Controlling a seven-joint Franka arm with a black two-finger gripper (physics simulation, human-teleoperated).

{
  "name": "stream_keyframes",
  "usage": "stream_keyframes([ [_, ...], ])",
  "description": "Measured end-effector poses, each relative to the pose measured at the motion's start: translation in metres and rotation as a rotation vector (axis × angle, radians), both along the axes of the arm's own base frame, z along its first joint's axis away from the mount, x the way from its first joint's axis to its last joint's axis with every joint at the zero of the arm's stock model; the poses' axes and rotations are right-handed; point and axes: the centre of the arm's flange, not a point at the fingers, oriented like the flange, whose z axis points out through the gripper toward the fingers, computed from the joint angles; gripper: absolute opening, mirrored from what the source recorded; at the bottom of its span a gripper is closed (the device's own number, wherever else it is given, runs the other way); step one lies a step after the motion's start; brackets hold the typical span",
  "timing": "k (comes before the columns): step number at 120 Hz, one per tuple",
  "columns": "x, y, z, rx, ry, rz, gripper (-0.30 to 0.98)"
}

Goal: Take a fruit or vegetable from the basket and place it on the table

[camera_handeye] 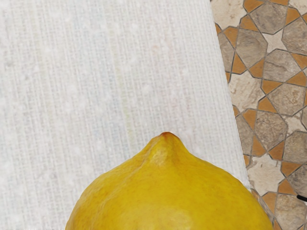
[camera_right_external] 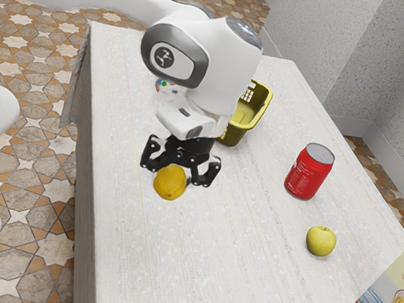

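Note:
Below the black gripper (camera_right_external: 175, 175) in the exterior view is a yellow lemon (camera_right_external: 170, 183). The fingers stand wide apart, one on each side of the fruit's upper part, and the gripper is open. Whether the lemon's underside touches the white table (camera_right_external: 197, 267) cannot be told. In the wrist view the lemon (camera_handeye: 168, 191) looms large just under the hand, its pointed tip over the pale tabletop (camera_handeye: 96, 86). The yellow-green basket (camera_right_external: 250, 122) stands behind the hand, partly hidden by the arm.
A red can (camera_right_external: 310, 171), a green apple (camera_right_external: 320, 241) and a drink carton (camera_right_external: 393, 289) stand toward the exterior view's right. A colourful patterned item (camera_right_external: 167, 87) is partly hidden behind the arm. The table's edge runs close to the lemon, with tiled floor (camera_handeye: 268, 96) beyond.

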Motion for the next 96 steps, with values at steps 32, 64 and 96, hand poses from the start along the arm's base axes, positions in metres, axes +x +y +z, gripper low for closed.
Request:
stream_keyframes([
  [32,0.059,0.038,-0.030,0.049,-0.085,0.119,0.31],
  [64,0.093,0.069,-0.046,0.053,-0.142,0.199,0.32],
  [96,0.105,0.070,-0.057,0.055,-0.162,0.211,0.57],
])
